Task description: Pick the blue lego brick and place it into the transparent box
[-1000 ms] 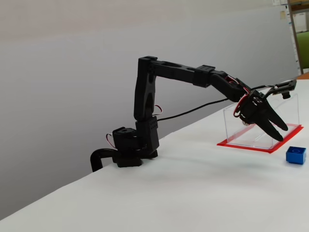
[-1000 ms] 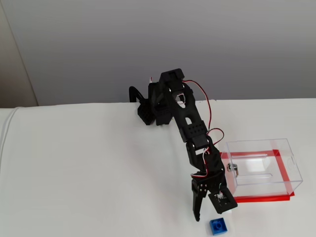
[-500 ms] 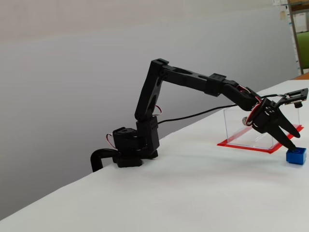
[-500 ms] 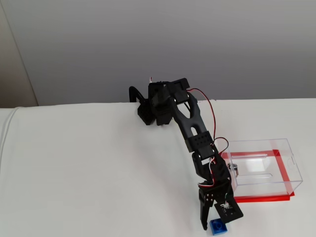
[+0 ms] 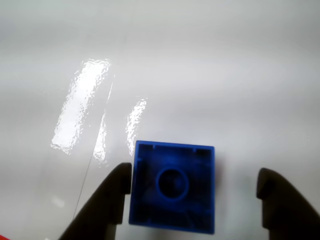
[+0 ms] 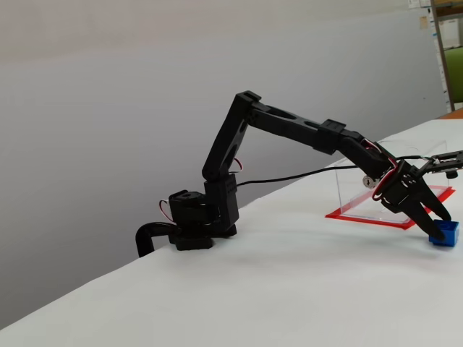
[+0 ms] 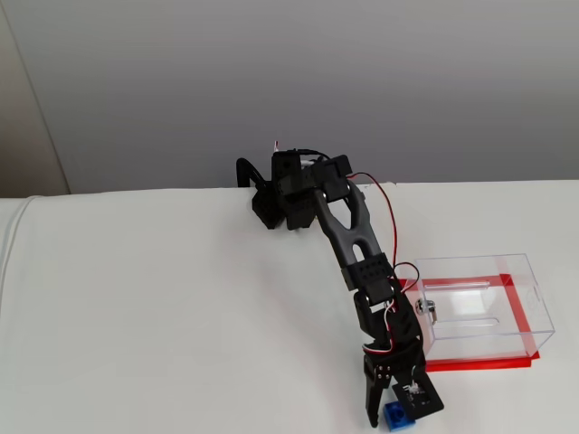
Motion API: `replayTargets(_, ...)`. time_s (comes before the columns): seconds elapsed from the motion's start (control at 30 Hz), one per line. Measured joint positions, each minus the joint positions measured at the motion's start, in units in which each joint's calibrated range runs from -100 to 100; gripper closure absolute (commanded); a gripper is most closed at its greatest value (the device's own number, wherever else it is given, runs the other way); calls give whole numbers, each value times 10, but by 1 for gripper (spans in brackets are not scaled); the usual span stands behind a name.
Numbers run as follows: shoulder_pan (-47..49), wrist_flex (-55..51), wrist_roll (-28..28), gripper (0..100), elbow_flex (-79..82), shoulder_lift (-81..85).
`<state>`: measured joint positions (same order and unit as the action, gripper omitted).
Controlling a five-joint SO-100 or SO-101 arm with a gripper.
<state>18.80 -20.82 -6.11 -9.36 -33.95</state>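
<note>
Claw (image 5: pixel 192 200) part open astride the one blue brick (image 5: pixel 173 187), one finger (image 5: pixel 107 205) alongside it; one clear box (image 7: pixel 479 307) nearby.

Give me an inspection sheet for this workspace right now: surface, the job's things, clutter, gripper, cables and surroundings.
Surface: white table, glossy with light glare in the wrist view, bare around the arm.
Job's things: blue lego brick sits on the table between the fingers, hollow side up; transparent box with red base stands beside the arm, nothing seen inside.
Clutter: nothing seen.
Gripper: gripper is open, lowered around the brick; one finger is at the brick's side, the other finger is clear of it.
Cables: red and white wires loop along the arm; a black cable runs from the base towards the wrist.
Surroundings: plain grey wall; shelving at the far right edge of a fixed view.
</note>
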Motion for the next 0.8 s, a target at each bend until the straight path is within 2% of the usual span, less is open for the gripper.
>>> replayTargets(0.8,6,0,0,72,-28,-38)
